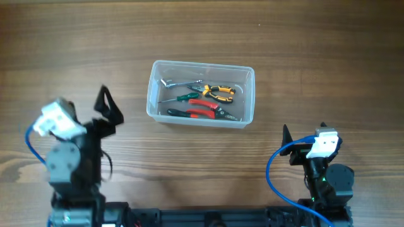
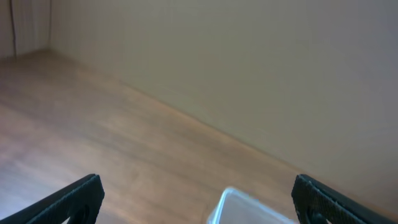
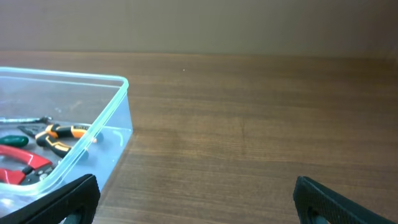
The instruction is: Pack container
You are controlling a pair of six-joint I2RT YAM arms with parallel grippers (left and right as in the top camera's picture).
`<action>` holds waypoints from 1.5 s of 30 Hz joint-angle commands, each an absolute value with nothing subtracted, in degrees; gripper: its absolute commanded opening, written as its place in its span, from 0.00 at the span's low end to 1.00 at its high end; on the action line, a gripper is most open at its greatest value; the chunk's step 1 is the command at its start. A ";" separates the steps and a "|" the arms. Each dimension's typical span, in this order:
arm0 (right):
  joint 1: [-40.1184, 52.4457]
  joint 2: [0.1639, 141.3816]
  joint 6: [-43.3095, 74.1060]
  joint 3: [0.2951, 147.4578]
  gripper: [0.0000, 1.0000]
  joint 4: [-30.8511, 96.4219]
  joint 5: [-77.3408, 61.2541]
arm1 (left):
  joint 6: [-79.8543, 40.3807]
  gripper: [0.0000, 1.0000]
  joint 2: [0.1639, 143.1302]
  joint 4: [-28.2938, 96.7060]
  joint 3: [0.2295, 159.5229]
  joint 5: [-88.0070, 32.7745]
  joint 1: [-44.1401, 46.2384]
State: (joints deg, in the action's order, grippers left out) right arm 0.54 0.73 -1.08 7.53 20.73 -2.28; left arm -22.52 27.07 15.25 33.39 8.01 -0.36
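Nearest first: my left hand (image 2: 199, 204) stands wide, its fingers (image 2: 74, 199) at opposite edges of the left wrist view, gripping nothing. My right hand (image 3: 196, 200) is likewise spread wide and grips nothing. The overhead view places both raised above the counter (image 1: 328, 57), one to the container's left and one off its near right corner, neither touching it.

The container (image 1: 201, 64) sits upright at mid-counter, open at the top. It is clear plastic, rectangular, with rounded corners and a raised rim.

Findings differ by view. The left wrist view is blurred and shows only one pale corner of the container at its bottom edge; I cannot read the contents there. The right wrist view shows the container's end at the left, with some tools visible through the wall. Only the overhead view gives the full contents: a silver tool (image 1: 180, 82) at the far side, yellow-handled pliers (image 1: 219, 93), a green-handled screwdriver (image 1: 183, 98) and red-handled pliers (image 1: 205, 110) at the near side, all lying flat.

Beyond lies wood-grain counter, then a plain wall (image 2: 249, 62).
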 commanded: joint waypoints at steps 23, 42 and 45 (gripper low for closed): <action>0.45 0.16 0.01 7.25 1.00 20.58 -1.26 | -25.96 1.00 0.16 25.08 7.33 7.11 -0.14; 0.45 0.16 0.01 7.25 1.00 20.58 -1.26 | -25.98 1.00 0.16 25.32 7.35 7.09 -0.14; 0.47 0.16 0.01 7.25 1.00 20.58 -1.26 | -25.98 1.00 0.16 25.32 7.35 7.09 -0.14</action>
